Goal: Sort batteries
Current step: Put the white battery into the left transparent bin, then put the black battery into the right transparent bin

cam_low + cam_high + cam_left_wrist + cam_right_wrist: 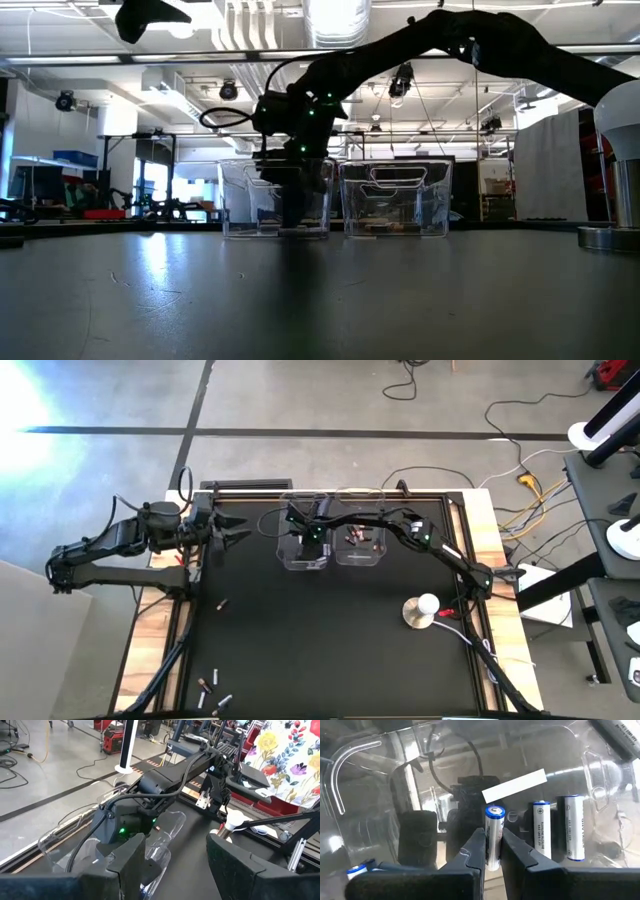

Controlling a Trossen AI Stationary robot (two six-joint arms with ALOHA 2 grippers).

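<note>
Two clear bins side by side at worktop's far edge. Left bin (303, 550): white batteries (572, 827) inside; right end effector (492, 851) reaches in, pinching one white battery (494, 837). Right bin (361, 543): dark batteries. Left end effector (232, 528) spread wide, beside bins.

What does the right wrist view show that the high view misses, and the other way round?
Right wrist only: the right claw shut on a white battery, with several more batteries inside the bin. High only: loose batteries on the mat's near edge, and the left claw open, waiting beside the bins. Both: the left bin.
</note>
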